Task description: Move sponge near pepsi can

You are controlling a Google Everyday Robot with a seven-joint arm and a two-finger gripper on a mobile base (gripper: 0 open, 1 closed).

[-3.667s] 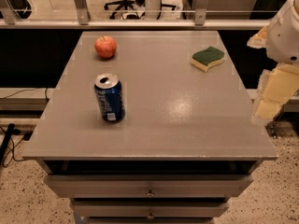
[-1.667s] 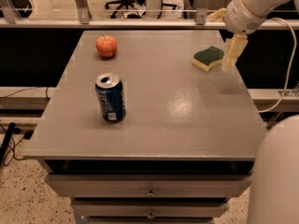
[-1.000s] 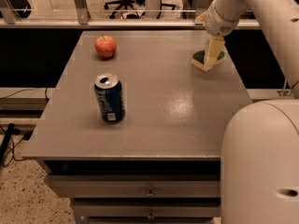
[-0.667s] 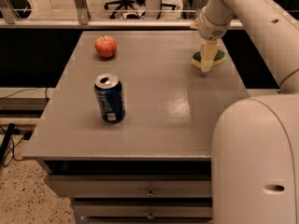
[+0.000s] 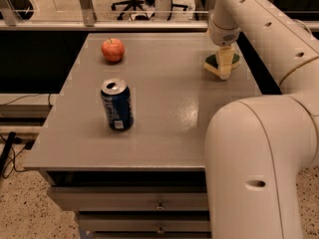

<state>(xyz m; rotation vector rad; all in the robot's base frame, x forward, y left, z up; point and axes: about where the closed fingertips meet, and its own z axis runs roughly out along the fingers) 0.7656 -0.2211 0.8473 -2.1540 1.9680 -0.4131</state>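
Observation:
The sponge (image 5: 213, 63), dark green on top with pale yellow foam below, lies at the table's far right. The gripper (image 5: 224, 63) hangs from the arm down at a slight tilt onto the sponge's middle and hides part of it. The pepsi can (image 5: 116, 105), blue with a silver top, stands upright left of the table's centre, well apart from the sponge and the gripper.
A red apple (image 5: 113, 49) sits at the far left of the grey table (image 5: 169, 98). The arm's large pale links (image 5: 259, 153) fill the right foreground and cover the table's right front corner. Drawers (image 5: 129, 203) are under the front edge. A railing runs behind the table.
The arm swung in from the right edge over the table's far right corner. The gripper has come down over the sponge. The sponge, can and apple have not moved.

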